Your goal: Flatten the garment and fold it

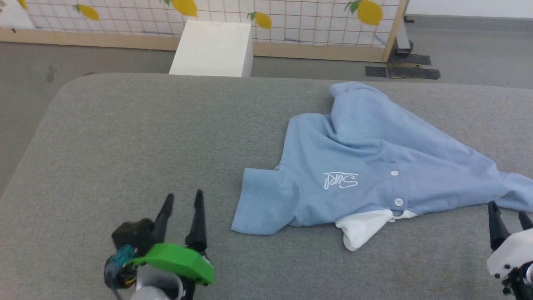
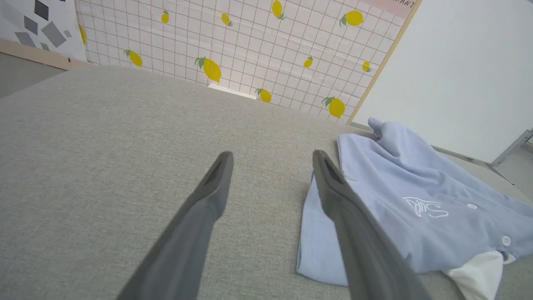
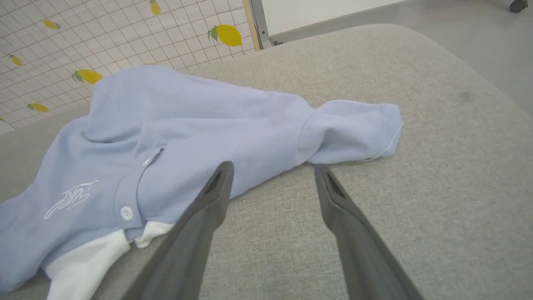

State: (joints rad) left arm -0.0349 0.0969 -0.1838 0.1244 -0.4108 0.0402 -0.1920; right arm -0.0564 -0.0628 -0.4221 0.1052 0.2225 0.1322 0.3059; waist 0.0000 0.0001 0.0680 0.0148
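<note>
The garment, a light blue polo shirt with a white collar, two white buttons and a white cursive logo, lies rumpled on the grey padded table, collar toward me. Its body is bunched into folds toward the far edge. My left gripper stands open over bare table, left of the near sleeve. In the left wrist view the garment lies just right of the left gripper. My right gripper is open at the lower right, just short of the other sleeve. In the right wrist view that sleeve lies just beyond the open right gripper.
A white box stands on the floor beyond the table's far edge. Behind it runs a lemon-patterned screen with a wooden frame. The table's left half is bare fabric.
</note>
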